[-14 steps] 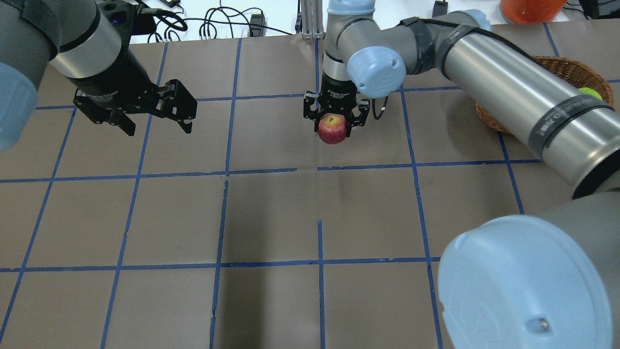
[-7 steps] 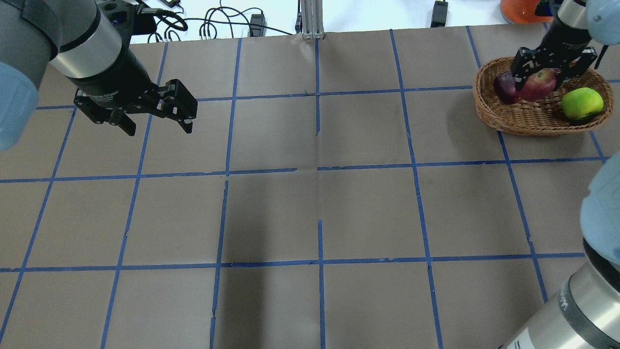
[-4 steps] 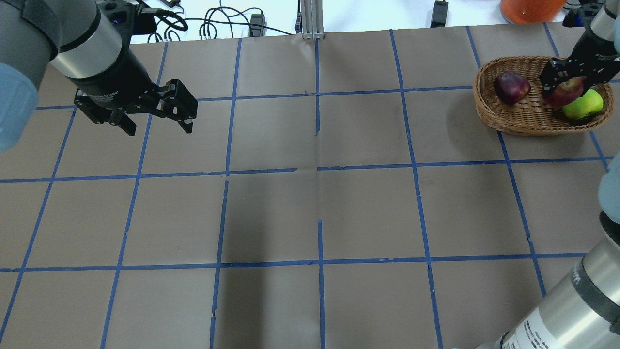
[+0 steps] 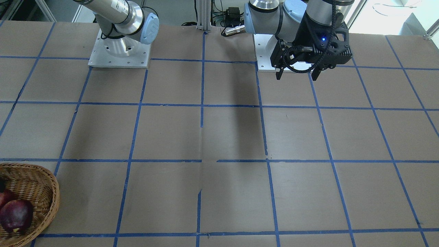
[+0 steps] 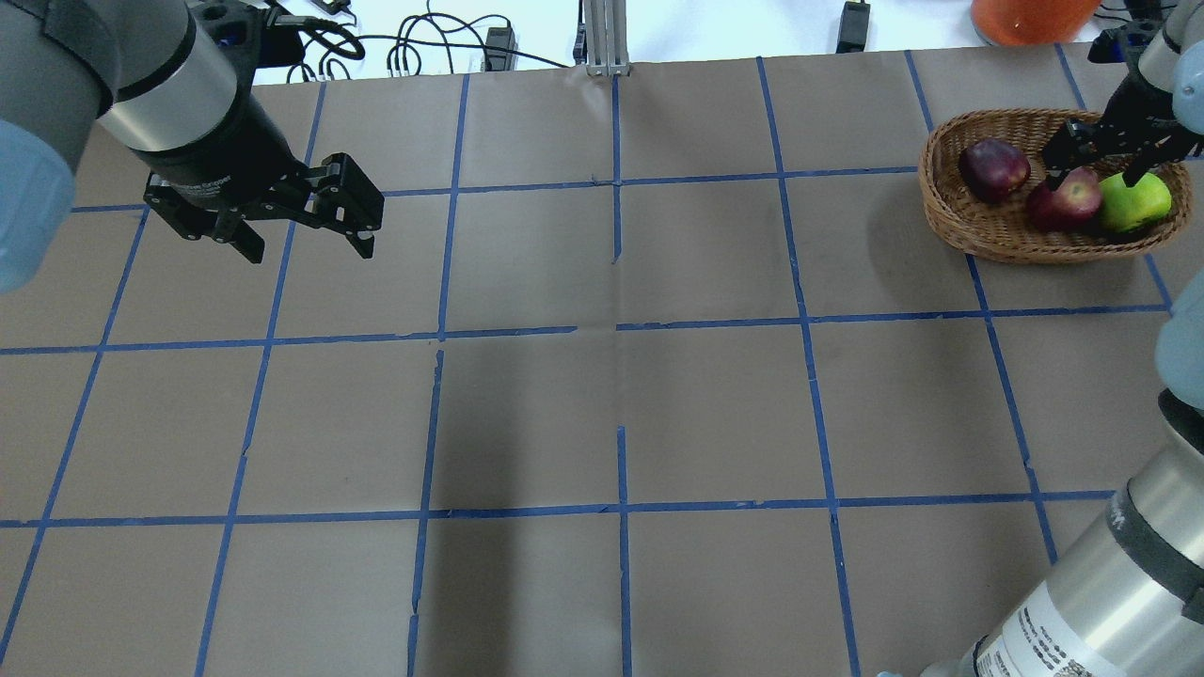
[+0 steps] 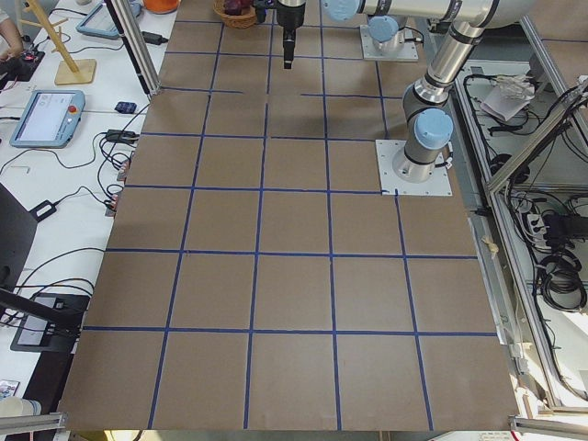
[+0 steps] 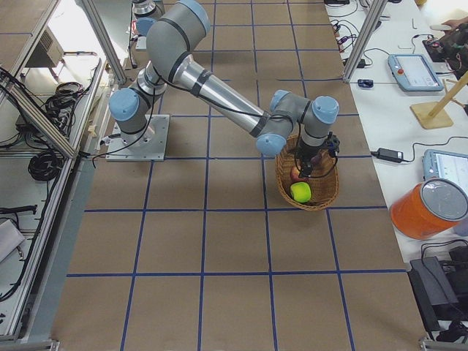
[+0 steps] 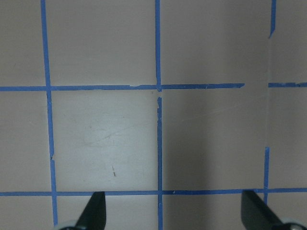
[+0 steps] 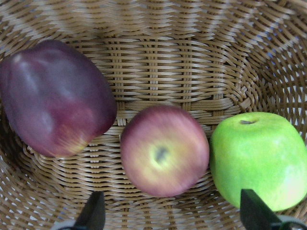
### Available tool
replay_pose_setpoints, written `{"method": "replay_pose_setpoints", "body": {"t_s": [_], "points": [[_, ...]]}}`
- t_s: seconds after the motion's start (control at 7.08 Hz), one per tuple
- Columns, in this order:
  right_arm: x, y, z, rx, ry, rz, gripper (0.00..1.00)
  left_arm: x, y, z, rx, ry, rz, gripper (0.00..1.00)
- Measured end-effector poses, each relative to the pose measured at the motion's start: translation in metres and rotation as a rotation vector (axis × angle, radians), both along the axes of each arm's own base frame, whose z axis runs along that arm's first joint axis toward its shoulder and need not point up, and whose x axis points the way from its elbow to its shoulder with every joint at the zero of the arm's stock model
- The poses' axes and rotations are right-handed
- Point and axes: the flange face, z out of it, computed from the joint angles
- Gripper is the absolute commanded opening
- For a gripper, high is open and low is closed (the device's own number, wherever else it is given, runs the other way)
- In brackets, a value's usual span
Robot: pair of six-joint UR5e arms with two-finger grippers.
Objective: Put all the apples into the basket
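Observation:
The wicker basket (image 5: 950,202) stands at the table's far right. All three apples lie in it: the dark purplish-red apple (image 5: 992,169), the lighter red apple (image 5: 1063,199) and the green apple (image 5: 1133,199). My right gripper (image 5: 1102,174) hangs just above them, open and empty. In the right wrist view the lighter red apple (image 9: 164,151) lies stem up between the dark apple (image 9: 55,98) and the green apple (image 9: 259,158), with both fingertips (image 9: 93,213) spread wide. My left gripper (image 5: 306,230) is open and empty over the table's far left.
Brown paper with a blue tape grid (image 5: 621,329) covers the table. An orange container (image 5: 1030,17) stands behind the basket. Cables (image 5: 423,47) lie past the far edge. The left wrist view shows only bare paper (image 8: 105,134).
My right gripper has let go of the lighter red apple, which now rests in the basket between the other two. The gripper has moved sideways to the basket. The left arm has not moved.

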Motion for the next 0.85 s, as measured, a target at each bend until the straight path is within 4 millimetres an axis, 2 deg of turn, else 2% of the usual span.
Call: {"method": "replay_pose_setpoints", "body": {"t_s": [0.14,0.28,0.42,0.56,0.85], "points": [[0.002,0.002,0.007,0.002,-0.001,0.001,1.0,0.0,0.0,0.0,0.0,-0.001,0.0,1.0],[0.01,0.008,0.026,0.01,-0.008,0.003,1.0,0.001,0.0,0.0,0.0,-0.003,0.001,1.0],[0.026,0.02,0.056,0.027,-0.021,0.008,1.0,0.001,0.0,0.0,0.001,-0.004,0.002,1.0],[0.055,0.039,0.099,0.047,-0.033,0.02,1.0,0.001,0.0,0.001,0.0,-0.004,0.002,1.0],[0.134,0.086,0.18,0.065,-0.035,0.014,1.0,0.001,0.0,0.001,-0.001,-0.004,0.002,1.0]]}}
